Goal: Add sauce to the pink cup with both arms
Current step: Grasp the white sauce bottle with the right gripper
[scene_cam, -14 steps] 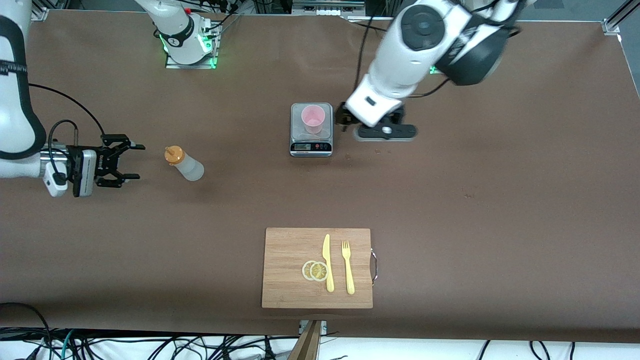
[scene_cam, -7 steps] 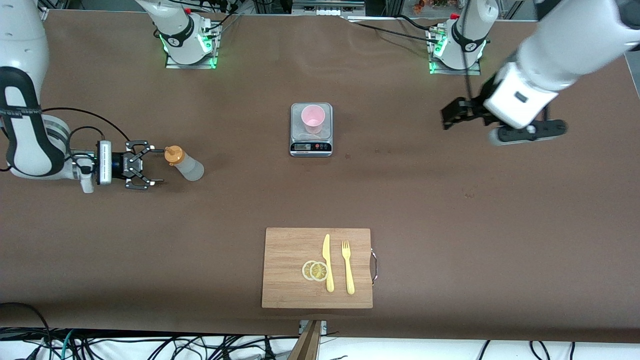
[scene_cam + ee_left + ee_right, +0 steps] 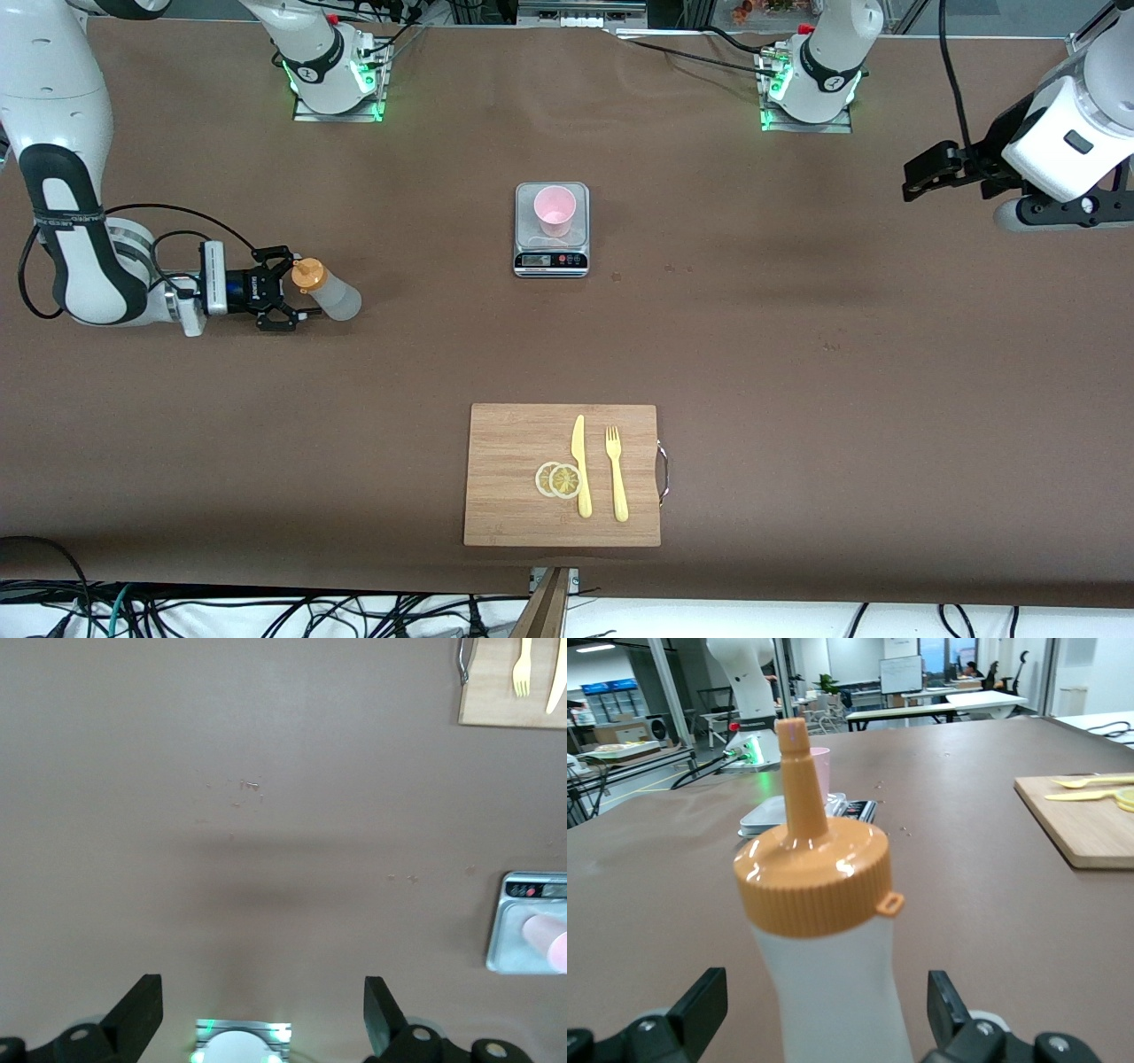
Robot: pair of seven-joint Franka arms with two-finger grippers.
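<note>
The sauce bottle (image 3: 330,296), whitish with an orange nozzle cap, stands on the table toward the right arm's end. My right gripper (image 3: 297,291) is low at the table, open, with a finger on each side of the bottle and a gap to each. In the right wrist view the bottle (image 3: 824,939) fills the space between the fingers (image 3: 700,1010). The pink cup (image 3: 555,211) stands upright on the scale's steel plate (image 3: 528,232) at mid-table. My left gripper (image 3: 917,177) is open and empty, up over the table's left-arm end, well away from the cup.
A wooden cutting board (image 3: 514,461) lies nearer the front camera than the scale, with a yellow knife (image 3: 580,465), a yellow fork (image 3: 617,474) and lemon slices (image 3: 558,479) on it. The left wrist view shows the scale (image 3: 523,943) and the board's corner (image 3: 496,704).
My right gripper has moved along the table to the bottle and now straddles it. My left arm has swung away from beside the scale to the left-arm end of the table.
</note>
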